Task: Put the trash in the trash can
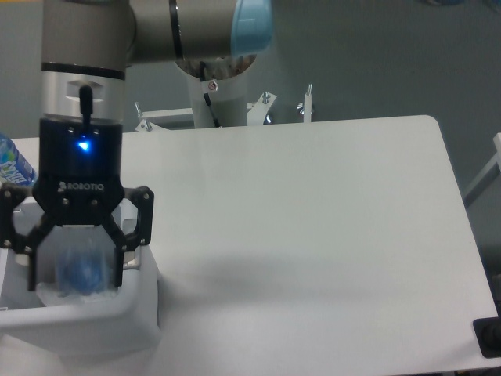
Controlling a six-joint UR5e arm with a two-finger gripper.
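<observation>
My gripper point(77, 274) hangs over the white trash can point(94, 312) at the table's lower left. It is letting go of the trash, a clear bluish plastic bottle point(79, 269). The bottle shows end-on between the fingers point(118, 266), just above the can's opening and inside its rim. The gripper and bottle hide much of the inside of the can, but some of the crumpled wrapper still shows. The can's grey latch point(131, 258) peeks out beside the right finger.
A bottle with a bright blue label point(11, 166) stands at the far left edge, behind the can and half hidden by the arm. The white table point(313, 235) stretches to the right. The arm's base mount point(219, 102) sits at the back.
</observation>
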